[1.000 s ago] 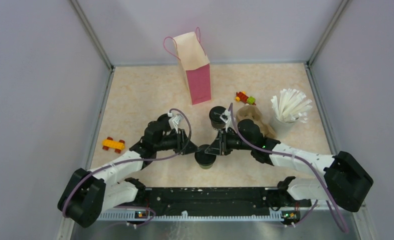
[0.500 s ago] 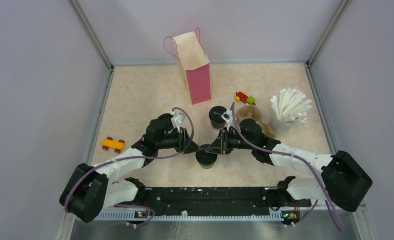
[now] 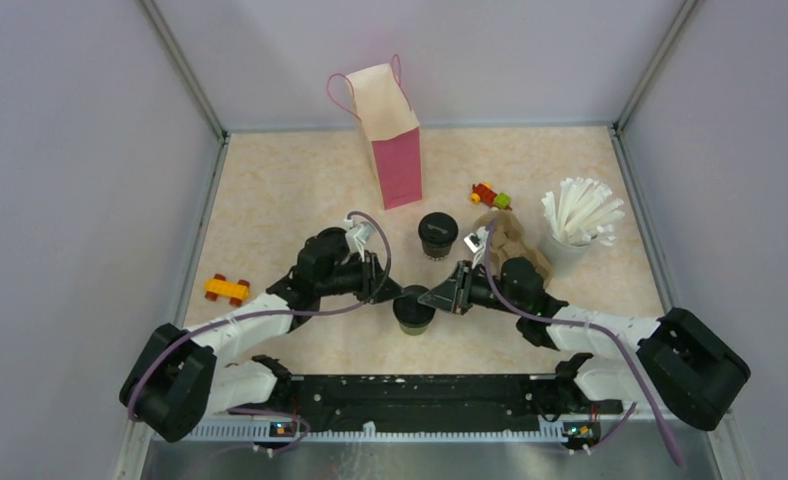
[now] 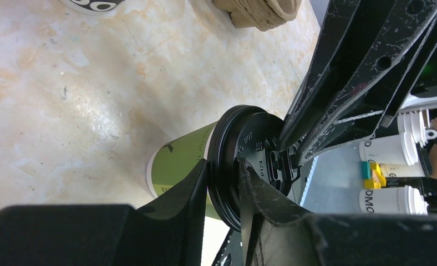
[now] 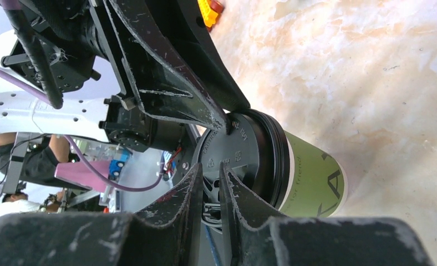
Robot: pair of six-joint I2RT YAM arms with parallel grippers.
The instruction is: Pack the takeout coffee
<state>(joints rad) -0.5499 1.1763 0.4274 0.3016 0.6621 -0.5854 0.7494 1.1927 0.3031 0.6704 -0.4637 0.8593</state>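
Two takeout coffee cups show in the top view. The far cup (image 3: 437,233) stands alone, black-lidded. The near cup (image 3: 413,308) stands between both grippers. Close up, its side (image 4: 186,158) is olive green and its lid (image 4: 260,144) is black. My left gripper (image 4: 223,162) (image 3: 388,290) straddles the lid's rim, one finger under the rim and one on the lid's top. From the right, my right gripper (image 5: 209,165) (image 3: 432,298) points at the lid (image 5: 244,147). Its fingers stand a narrow slit apart, tips on the lid's top with nothing between them.
A pink paper bag (image 3: 398,150) stands open at the back. The brown pulp carrier (image 3: 510,238) and a cup of white straws (image 3: 575,225) are to the right. Small toy bricks lie at the left (image 3: 227,289) and behind the carrier (image 3: 490,195).
The left gripper has edged in toward the near cup and narrowed onto the lid's rim. The right wrist has swung slightly right and lower, uncovering the far cup's right edge; its fingertips stay at the lid.
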